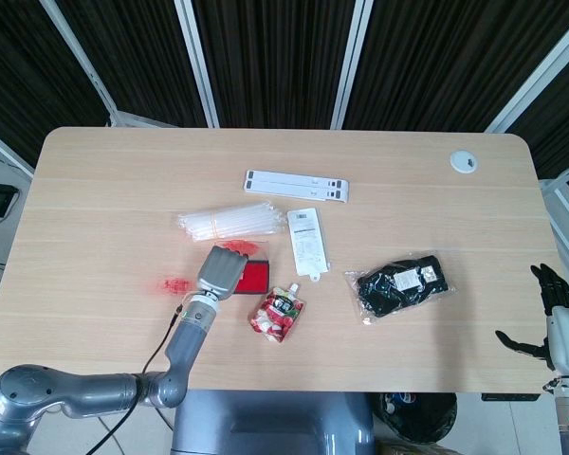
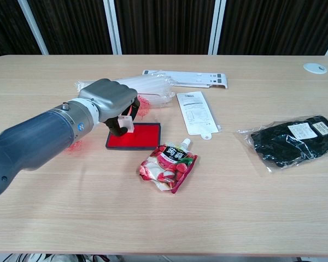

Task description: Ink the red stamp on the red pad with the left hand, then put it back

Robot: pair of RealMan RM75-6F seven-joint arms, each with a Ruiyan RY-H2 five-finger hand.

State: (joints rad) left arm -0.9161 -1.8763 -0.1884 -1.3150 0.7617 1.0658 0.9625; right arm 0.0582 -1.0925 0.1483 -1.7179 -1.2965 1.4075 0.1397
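Observation:
The red ink pad [image 2: 136,137] [image 1: 257,277] lies in a black tray at the table's middle left. My left hand [image 2: 110,99] [image 1: 224,270] hovers over its left end, fingers curled down around the red stamp [image 2: 126,125]. Only the stamp's pale lower block shows below the fingers, at or just above the pad's surface. I cannot tell whether it touches the pad. In the head view the hand hides the stamp. My right hand [image 1: 551,316] hangs off the table's right edge with fingers apart and nothing in it.
A lychee pouch [image 2: 168,165] lies just right of the pad. A bag of clear tubes [image 2: 147,87] sits behind the hand, with a white card [image 2: 195,113], a white strip [image 2: 186,78] and a black bagged item [image 2: 295,139] nearby. Red ink marks lie left of the hand.

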